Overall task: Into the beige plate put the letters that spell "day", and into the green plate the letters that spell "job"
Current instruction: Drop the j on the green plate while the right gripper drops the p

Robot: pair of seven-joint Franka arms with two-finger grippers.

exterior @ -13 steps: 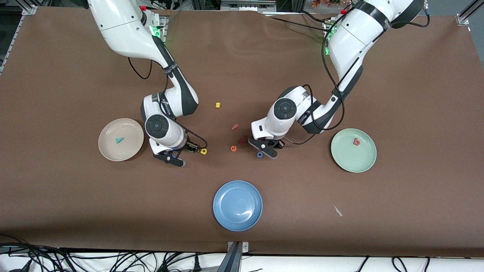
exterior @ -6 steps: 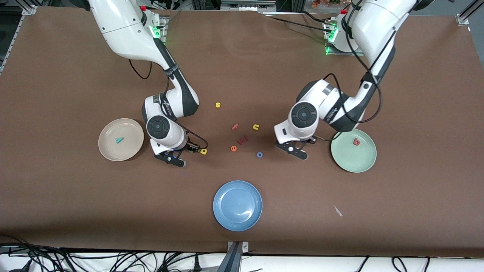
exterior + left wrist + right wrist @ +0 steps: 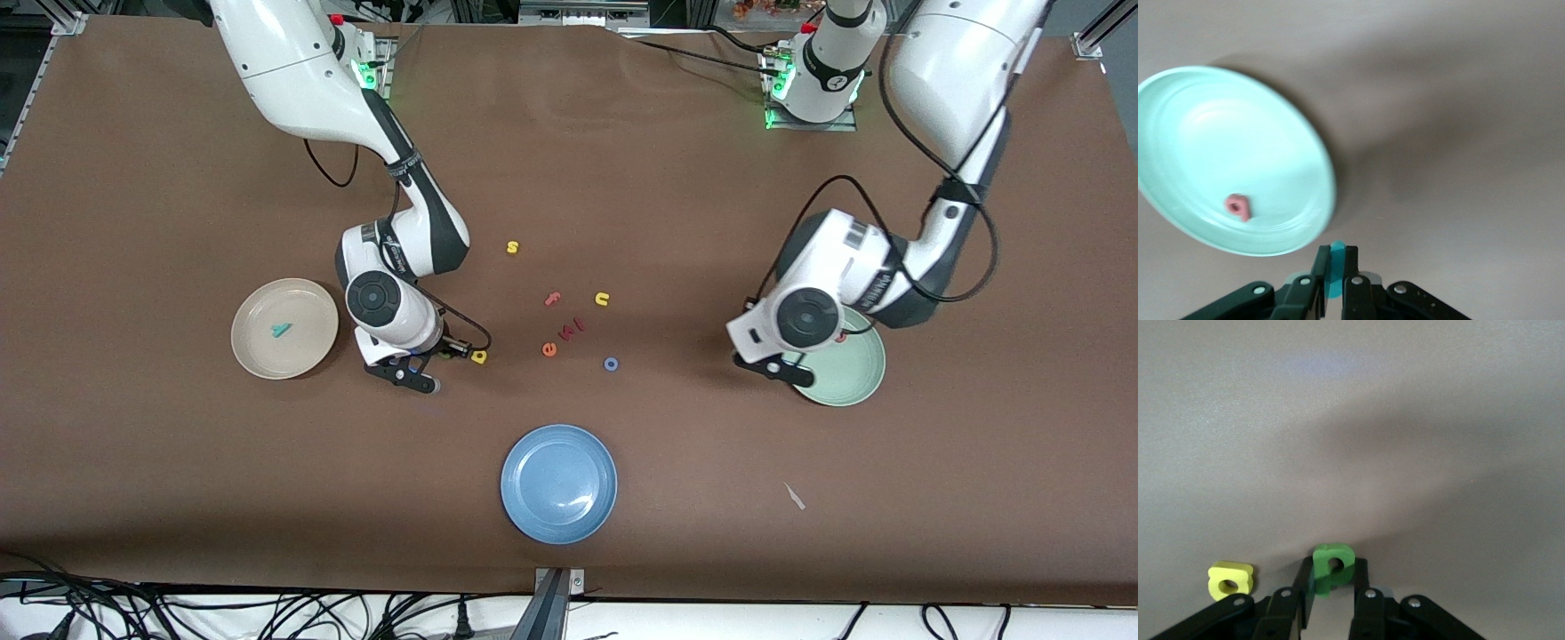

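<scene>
Brown desk (image 3: 178, 462) surface carries everything here, with a blue plate (image 3: 558, 483) nearest the front camera and apparently not needed. Farther up, a blue o (image 3: 611, 364) is left lying on the desk, near an orange e (image 3: 549, 349). The left gripper (image 3: 1334, 275) is pinched on a teal j (image 3: 1336, 270) and is held over the edge of the green plate (image 3: 853, 378), where a red b (image 3: 1239, 206) is already lying. Because the j is so close to the rim, it could be dropped outside the plate or bounce off the lip if it is released from there. The right gripper (image 3: 1331, 587) is pressed onto a green d (image 3: 1333, 565) down at the desk, with a yellow a (image 3: 1231, 579) just beside it; that neighbour could be nudged away as the d is lifted, or the thin foam could slip out. The beige plate (image 3: 258, 342), holding a teal y (image 3: 282, 330), is close by.
</scene>
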